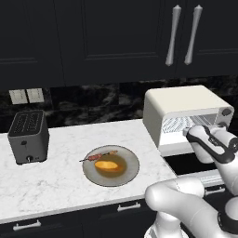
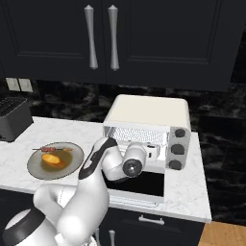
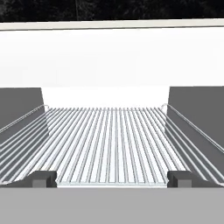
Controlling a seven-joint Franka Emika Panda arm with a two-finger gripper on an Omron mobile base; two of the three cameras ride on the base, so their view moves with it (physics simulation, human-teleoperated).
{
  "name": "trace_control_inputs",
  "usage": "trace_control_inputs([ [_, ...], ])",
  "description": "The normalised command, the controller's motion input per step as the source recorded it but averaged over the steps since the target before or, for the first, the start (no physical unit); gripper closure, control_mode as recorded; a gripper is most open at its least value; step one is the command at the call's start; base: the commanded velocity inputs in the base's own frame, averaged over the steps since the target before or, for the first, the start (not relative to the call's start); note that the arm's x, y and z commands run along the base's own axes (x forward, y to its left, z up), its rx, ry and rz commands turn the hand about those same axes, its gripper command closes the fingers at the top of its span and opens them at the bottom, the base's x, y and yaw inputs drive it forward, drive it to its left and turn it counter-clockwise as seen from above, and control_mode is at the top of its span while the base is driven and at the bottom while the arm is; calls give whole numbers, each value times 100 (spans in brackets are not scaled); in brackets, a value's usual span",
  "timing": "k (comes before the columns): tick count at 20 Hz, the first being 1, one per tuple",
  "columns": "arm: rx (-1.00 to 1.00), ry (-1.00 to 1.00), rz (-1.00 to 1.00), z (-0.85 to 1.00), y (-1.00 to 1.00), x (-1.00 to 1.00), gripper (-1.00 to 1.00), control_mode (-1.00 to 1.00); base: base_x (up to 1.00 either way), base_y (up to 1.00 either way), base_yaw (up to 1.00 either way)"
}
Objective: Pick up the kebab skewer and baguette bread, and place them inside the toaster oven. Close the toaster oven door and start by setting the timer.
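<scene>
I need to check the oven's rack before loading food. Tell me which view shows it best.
The hand view: the wire rack spreads across the frame, bare, every bar distinct. The left base view gives a sliver of it behind the arm; the right base view shows its back part above the arm.

Grey slot toaster point(image 1: 28, 136) on counter point(image 1: 56, 186)

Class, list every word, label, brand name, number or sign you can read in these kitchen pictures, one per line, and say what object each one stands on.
None: no readable text stands on anything.
toaster oven knobs: no numbers or marks can be made out.
slot toaster: no brand or label shows.
wall switches: blank.
</scene>
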Motion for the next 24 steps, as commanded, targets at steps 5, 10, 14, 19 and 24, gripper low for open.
trace_control_inputs([
  [5,-1,-2,0,-3,0,30,-100,-100,0,0,0],
  [10,0,0,0,0,0,33,-100,-100,0,0,0],
  [14,0,0,0,-4,0,17,-100,-100,0,0,0],
  [19,0,0,0,-10,0,13,-100,-100,0,0,0],
  [24,0,0,0,0,0,19,-100,-100,0,0,0],
])
